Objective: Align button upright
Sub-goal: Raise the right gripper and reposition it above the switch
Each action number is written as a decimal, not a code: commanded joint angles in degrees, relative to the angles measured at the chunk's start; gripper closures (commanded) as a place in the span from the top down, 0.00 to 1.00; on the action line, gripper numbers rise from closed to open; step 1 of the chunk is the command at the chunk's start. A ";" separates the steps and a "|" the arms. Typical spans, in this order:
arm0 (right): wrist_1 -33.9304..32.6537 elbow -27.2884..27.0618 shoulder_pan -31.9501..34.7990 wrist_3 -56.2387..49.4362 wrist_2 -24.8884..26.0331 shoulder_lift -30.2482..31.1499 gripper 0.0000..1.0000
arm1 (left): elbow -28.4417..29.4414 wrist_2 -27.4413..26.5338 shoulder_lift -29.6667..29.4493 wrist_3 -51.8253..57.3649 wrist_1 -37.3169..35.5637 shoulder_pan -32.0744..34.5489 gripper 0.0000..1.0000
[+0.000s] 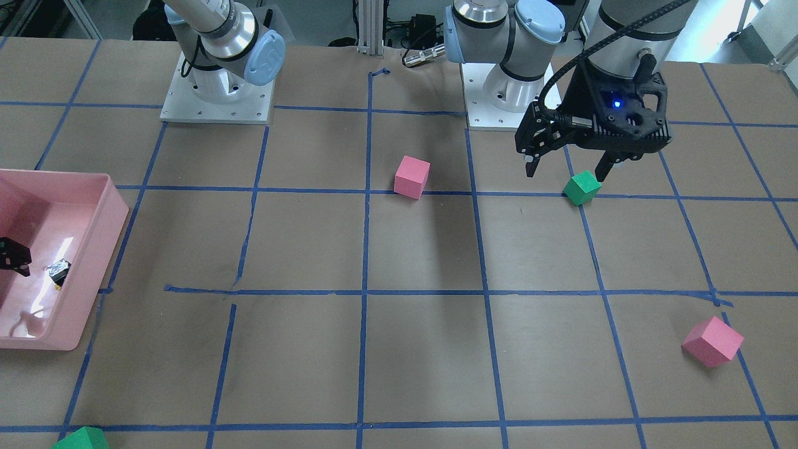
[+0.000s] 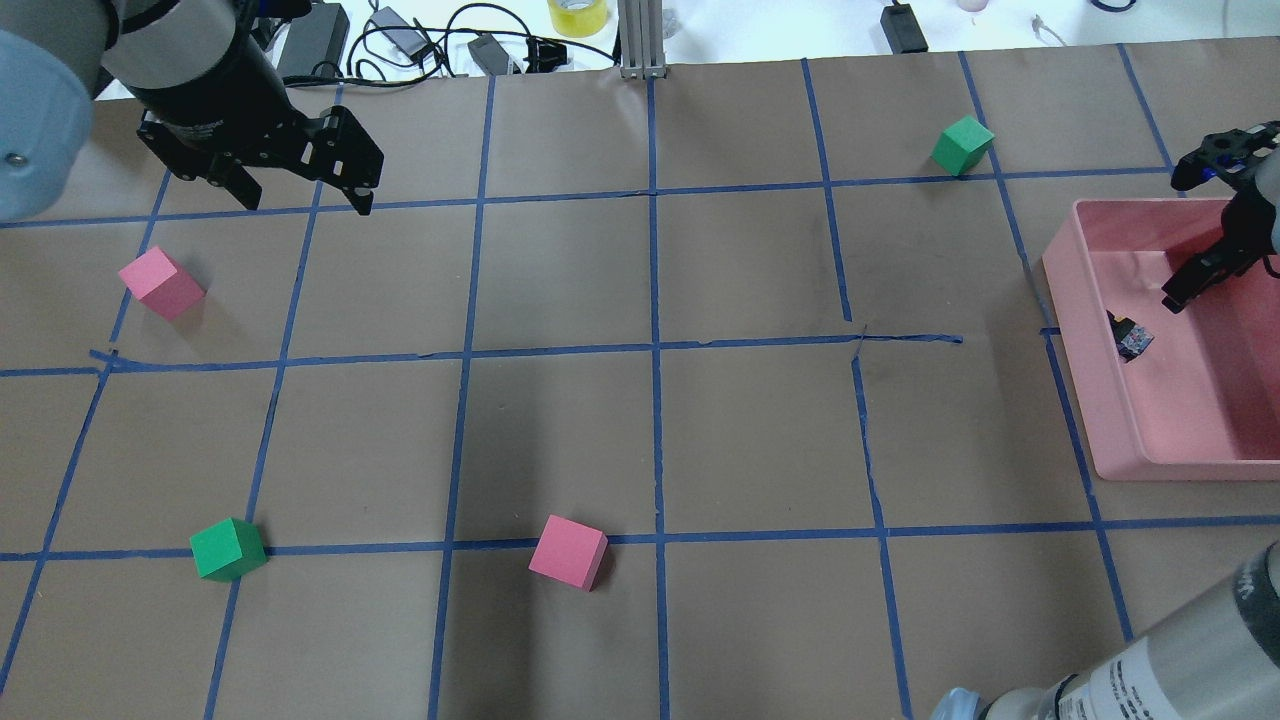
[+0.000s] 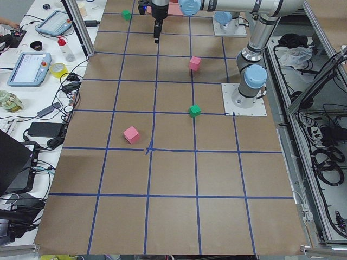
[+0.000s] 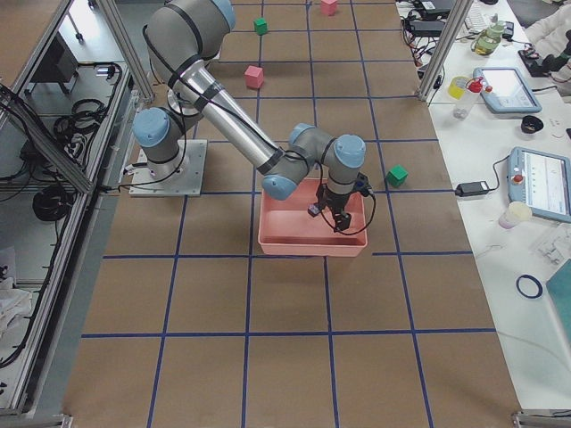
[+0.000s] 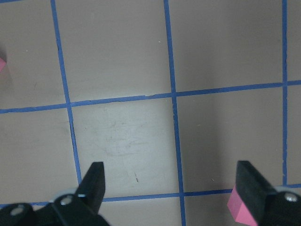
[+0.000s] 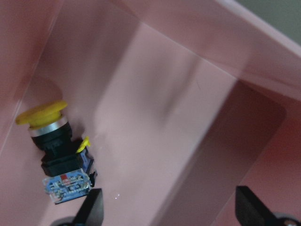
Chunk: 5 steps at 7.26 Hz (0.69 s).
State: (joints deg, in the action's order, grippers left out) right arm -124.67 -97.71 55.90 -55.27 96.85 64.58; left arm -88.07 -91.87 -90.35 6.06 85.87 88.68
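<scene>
Right claw (image 6: 170,205): released, jaws spread wide with nothing between them, hanging inside the pink tray (image 2: 1098,420).
Button (image 6: 54,151): just ahead of one right-claw fingertip and not touching it. It lies tipped on its side on the tray floor, close to a side wall, not yet upright.
Handling: I judge it light, rigid and top-heavy. The round yellow cap looks smooth and may slip, and the glossy floor may let it skid.
Where to hold: probably across the squarish black body below the cap.
Writing: the red-and-blue patch on the button's base is too small to read, and no brand is legible.
Left claw (image 5: 171,175): released, empty, well away over bare table, with a pink cube (image 2: 161,284) nearby.
</scene>
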 commanded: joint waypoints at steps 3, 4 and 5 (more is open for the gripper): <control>0.22 -0.02 0.70 30.42 -4.54 0.10 1.00 | 0.00 0.02 0.00 0.00 0.00 0.00 1.00; 0.74 -0.02 0.79 35.36 -4.82 -0.07 1.00 | 0.00 -0.06 0.00 0.09 0.00 0.00 1.00; 0.83 -0.02 1.05 42.19 -6.83 -0.68 1.00 | 0.00 0.02 0.00 0.09 0.00 0.00 1.00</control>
State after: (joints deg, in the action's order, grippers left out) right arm -124.11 -97.73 56.66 -21.30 92.05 64.42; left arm -88.07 -91.87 -90.35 6.12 85.87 88.68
